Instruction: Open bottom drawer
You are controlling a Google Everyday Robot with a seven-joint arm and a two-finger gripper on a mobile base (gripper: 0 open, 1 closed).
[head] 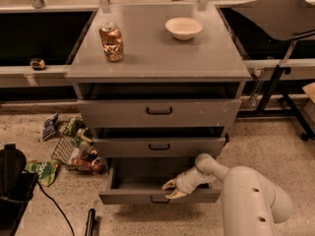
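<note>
The bottom drawer (128, 196) of the grey metal cabinet (157, 63) is pulled out well past the two drawers above it, showing its plain grey inside (142, 173). Its small black loop handle (158, 199) sits at the middle of the narrow front. My gripper (171, 190) is at the drawer's front edge just above and right of the handle, fingers spread a little apart. My white arm (251, 195) reaches in from the lower right.
The middle drawer (158, 146) and top drawer (158, 112) stick out slightly. A can (111, 42) and a white bowl (183, 27) stand on the cabinet top. A wire basket with packets (74, 149) lies on the floor at left, a black object (12, 186) at far left.
</note>
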